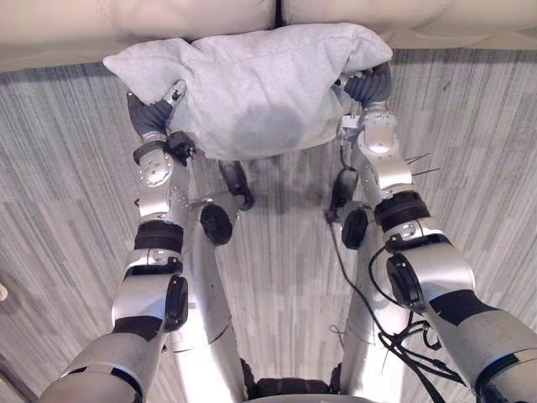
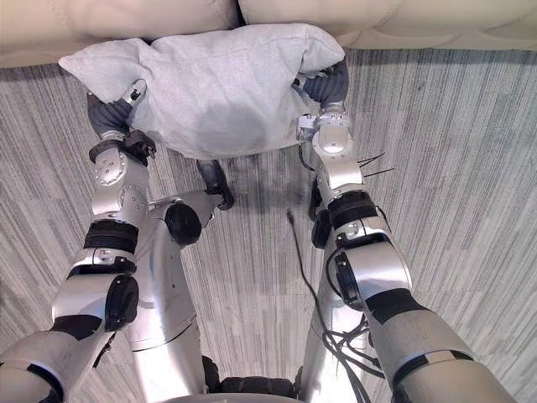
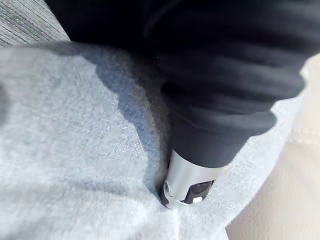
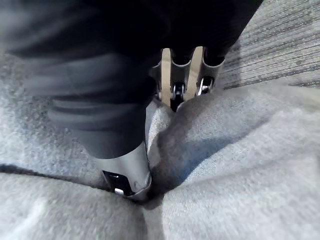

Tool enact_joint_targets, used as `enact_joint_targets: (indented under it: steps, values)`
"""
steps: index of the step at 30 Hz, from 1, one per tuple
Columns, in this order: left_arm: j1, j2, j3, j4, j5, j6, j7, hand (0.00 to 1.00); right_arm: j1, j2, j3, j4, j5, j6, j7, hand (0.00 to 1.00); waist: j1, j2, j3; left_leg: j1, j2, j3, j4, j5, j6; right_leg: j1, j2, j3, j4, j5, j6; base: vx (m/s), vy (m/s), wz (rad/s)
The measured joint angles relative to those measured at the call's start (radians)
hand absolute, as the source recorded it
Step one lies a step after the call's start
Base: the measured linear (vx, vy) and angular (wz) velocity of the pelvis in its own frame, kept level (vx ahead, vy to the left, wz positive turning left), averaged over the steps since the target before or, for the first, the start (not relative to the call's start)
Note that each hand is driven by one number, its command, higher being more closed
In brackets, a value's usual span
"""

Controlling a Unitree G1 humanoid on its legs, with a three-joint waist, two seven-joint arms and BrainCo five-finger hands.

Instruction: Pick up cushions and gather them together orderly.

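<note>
Cushion between left hand, right hand

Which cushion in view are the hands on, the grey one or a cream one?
The light grey fabric cushion, held up between the left hand and right hand. The two cream padded cushions lie side by side behind it, no hand on them.

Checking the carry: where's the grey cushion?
Top centre of the eye views: grey cushion held between left hand and right hand, just before the beige sofa.
</note>
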Motion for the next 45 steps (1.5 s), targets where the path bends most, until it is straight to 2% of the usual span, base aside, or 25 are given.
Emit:
enact_joint_targets:
  steps: [5, 9, 13, 14, 15, 19, 20, 22, 24, 27, 30, 37, 39, 40, 43, 44, 45]
  values:
    - [0.072, -0.001, -0.038, -0.102, 0.001, 0.000, 0.024, 1.00, 0.130, -0.010, 0.071, -0.107, -0.011, 0.002, 0.000, 1.00, -0.008, -0.001, -0.002, 0.075, 0.006, 0.006, -0.021, 0.004, -0.004, 0.067, 0.008, 0.001, -0.017, 0.000, -0.001, -0.01, 0.000, -0.01]
    - [0.187, -0.023, -0.069, -0.235, 0.004, -0.001, 0.026, 1.00, 0.287, -0.012, 0.090, -0.247, -0.050, 0.005, 0.000, 1.00, -0.012, -0.001, -0.005, 0.256, 0.008, 0.015, -0.121, 0.012, -0.032, 0.252, 0.019, -0.015, -0.128, 0.013, -0.021, -0.02, -0.017, -0.04]
    - [0.378, -0.069, -0.096, -0.387, 0.027, -0.022, 0.025, 1.00, 0.506, -0.009, 0.091, -0.446, -0.081, 0.005, 0.005, 1.00, -0.015, -0.013, -0.036, 0.513, 0.003, 0.035, -0.274, 0.029, -0.059, 0.517, 0.026, -0.053, -0.301, 0.037, -0.030, 0.07, -0.059, -0.01]
    - [0.432, -0.080, -0.112, -0.414, 0.035, -0.030, 0.025, 1.00, 0.566, -0.007, 0.091, -0.487, -0.086, 0.005, 0.007, 1.00, -0.012, -0.014, -0.063, 0.563, 0.003, 0.039, -0.303, 0.030, -0.060, 0.570, 0.032, -0.058, -0.341, 0.041, -0.029, 0.18, -0.059, -0.06]
    - [0.532, -0.099, -0.138, -0.443, 0.053, -0.044, 0.020, 1.00, 0.675, 0.000, 0.091, -0.538, -0.088, 0.000, 0.012, 1.00, -0.012, -0.017, -0.157, 0.610, 0.000, 0.048, -0.353, 0.033, -0.061, 0.625, 0.036, -0.068, -0.409, 0.050, -0.027, 0.18, -0.033, -0.05]
    - [0.662, -0.124, -0.152, -0.464, 0.076, -0.050, -0.005, 1.00, 0.830, 0.012, 0.091, -0.636, -0.089, -0.004, 0.043, 1.00, -0.013, -0.028, -0.208, 0.820, -0.012, 0.078, -0.453, 0.038, -0.065, 0.849, 0.040, -0.085, -0.566, 0.077, -0.012, 0.25, 0.025, -0.06]
    - [0.714, -0.131, -0.153, -0.464, 0.080, -0.050, -0.022, 1.00, 0.884, 0.018, 0.092, -0.649, -0.089, -0.014, 0.061, 1.00, -0.013, -0.031, -0.243, 0.882, -0.017, 0.094, -0.492, 0.039, -0.066, 0.916, 0.041, -0.085, -0.624, 0.085, -0.004, 0.25, 0.060, -0.07]
    - [0.782, -0.125, -0.153, -0.463, 0.080, -0.052, -0.047, 1.00, 0.936, 0.029, 0.096, -0.650, -0.089, -0.027, 0.089, 1.00, -0.019, -0.049, -0.275, 0.980, -0.043, 0.117, -0.572, 0.061, -0.069, 1.012, 0.033, -0.077, -0.718, 0.109, 0.001, 0.29, 0.058, -0.07]
    - [0.851, -0.110, -0.153, -0.463, 0.080, -0.058, -0.071, 1.00, 0.965, 0.029, 0.100, -0.643, -0.089, -0.039, 0.127, 1.00, -0.028, -0.060, -0.312, 1.072, -0.073, 0.140, -0.690, 0.101, -0.072, 1.109, 0.031, -0.072, -0.859, 0.166, 0.004, 0.21, 0.022, -0.07]
    - [0.925, -0.097, -0.153, -0.462, 0.080, -0.058, -0.096, 1.00, 0.988, 0.024, 0.107, -0.637, -0.091, -0.039, 0.172, 1.00, -0.030, -0.060, -0.317, 1.190, -0.089, 0.181, -0.794, 0.125, -0.081, 1.216, 0.035, -0.050, -0.983, 0.226, 0.001, 0.15, 0.019, -0.23]
    - [0.998, -0.099, -0.154, -0.463, 0.081, -0.057, -0.128, 1.00, 1.034, 0.014, 0.117, -0.638, -0.092, -0.039, 0.209, 1.00, -0.035, -0.060, -0.364, 1.269, -0.102, 0.214, -0.863, 0.134, -0.094, 1.266, 0.040, -0.017, -1.045, 0.261, 0.002, 0.10, -0.004, -0.38]
    - [1.035, -0.097, -0.157, -0.463, 0.091, -0.048, -0.156, 1.00, 1.047, -0.010, 0.127, -0.638, -0.088, -0.039, 0.227, 1.00, -0.050, -0.061, -0.380, 1.329, -0.101, 0.238, -0.881, 0.131, -0.097, 1.285, 0.057, 0.042, -1.066, 0.313, -0.005, 0.00, 0.003, -0.32]
    - [1.037, -0.100, -0.156, -0.463, 0.091, -0.046, -0.157, 1.00, 1.045, -0.013, 0.127, -0.638, -0.088, -0.039, 0.228, 1.00, -0.038, -0.050, -0.378, 1.328, -0.087, 0.212, -0.853, 0.060, -0.108, 1.251, 0.078, 0.048, -1.005, 0.310, -0.002, -0.07, 0.040, -0.41]
    - [1.036, -0.100, -0.156, -0.463, 0.093, -0.042, -0.156, 1.00, 1.045, -0.013, 0.127, -0.638, -0.089, -0.039, 0.228, 1.00, -0.032, -0.048, -0.376, 1.320, -0.075, 0.209, -0.822, 0.025, -0.098, 1.207, 0.087, 0.052, -0.921, 0.304, 0.007, -0.10, 0.057, -0.39]
    - [1.045, -0.098, -0.157, -0.463, 0.114, -0.030, -0.156, 1.00, 1.048, -0.015, 0.127, -0.636, -0.091, -0.039, 0.228, 1.00, -0.049, -0.048, -0.367, 1.353, -0.093, 0.209, -0.797, -0.008, -0.090, 1.102, 0.064, 0.041, -0.644, 0.298, 0.027, -0.10, 0.072, -0.01]
    - [1.052, -0.099, -0.158, -0.463, 0.122, -0.029, -0.156, 1.00, 1.047, -0.017, 0.129, -0.635, -0.091, -0.039, 0.228, 1.00, -0.056, -0.041, -0.359, 1.383, -0.106, 0.205, -0.806, -0.016, -0.077, 1.069, 0.032, 0.007, -0.570, 0.289, 0.010, -0.02, 0.061, 0.10]
    - [1.057, -0.093, -0.157, -0.463, 0.124, -0.029, -0.156, 1.00, 1.047, -0.016, 0.135, -0.632, -0.092, -0.039, 0.228, 1.00, -0.059, -0.027, -0.350, 1.401, -0.108, 0.204, -0.823, -0.016, -0.076, 1.071, 0.030, -0.033, -0.620, 0.248, -0.022, 0.00, 0.020, 0.11]
